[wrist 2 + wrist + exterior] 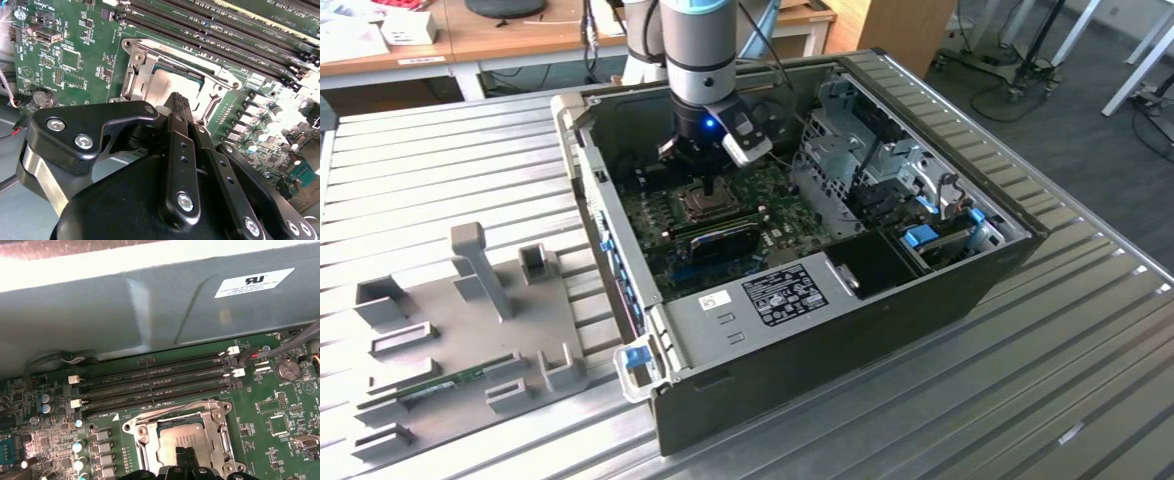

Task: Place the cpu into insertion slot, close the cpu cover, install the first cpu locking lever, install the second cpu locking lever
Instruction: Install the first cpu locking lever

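Pincer (186,456) fingers stand closed together just above the cpu (182,437), already seated in the insertion slot (145,440); cover seems closed.

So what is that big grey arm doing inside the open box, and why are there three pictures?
The box is an open grey metal computer case lying on a ribbed metal table. The grey arm is a robot, and its black gripper reaches down into the case. One picture comes from a camera looking at the whole scene. The other two come from cameras riding on the arm, so they look close up at the green circuit board. In both wrist views you see the small square silver-tan chip sitting in its silver-framed socket, with the gripper's black fingers right over it. Beside the socket run long narrow black memory slots. Next to the case lies a grey holder tray.
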`<action>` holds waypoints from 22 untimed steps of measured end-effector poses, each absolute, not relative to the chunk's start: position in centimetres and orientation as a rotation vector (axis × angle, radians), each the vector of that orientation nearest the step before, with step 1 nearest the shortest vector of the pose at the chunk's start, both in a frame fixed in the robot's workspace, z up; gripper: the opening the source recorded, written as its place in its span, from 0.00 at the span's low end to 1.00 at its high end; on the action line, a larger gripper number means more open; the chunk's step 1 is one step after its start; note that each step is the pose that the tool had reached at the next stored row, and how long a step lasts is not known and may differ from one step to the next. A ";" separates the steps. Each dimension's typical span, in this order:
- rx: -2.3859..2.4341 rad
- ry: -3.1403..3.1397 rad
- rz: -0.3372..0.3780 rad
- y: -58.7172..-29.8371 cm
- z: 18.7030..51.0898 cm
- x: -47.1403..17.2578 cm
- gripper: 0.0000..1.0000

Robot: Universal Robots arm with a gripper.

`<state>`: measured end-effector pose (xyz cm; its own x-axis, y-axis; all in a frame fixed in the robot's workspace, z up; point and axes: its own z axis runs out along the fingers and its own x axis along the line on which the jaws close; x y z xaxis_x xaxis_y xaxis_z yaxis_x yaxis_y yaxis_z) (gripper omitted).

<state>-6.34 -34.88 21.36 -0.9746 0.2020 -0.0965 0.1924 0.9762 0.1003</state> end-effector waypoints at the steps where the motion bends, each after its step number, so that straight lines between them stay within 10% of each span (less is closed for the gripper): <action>1: 0.301 3.020 0.136 -34.9 21.4 -6.3 0.10; 22: 0.204 3.095 0.131 -34.9 21.3 -6.0 0.10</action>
<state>-6.00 -34.88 21.32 -0.9907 0.1327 -0.0310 0.1296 0.9878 0.0866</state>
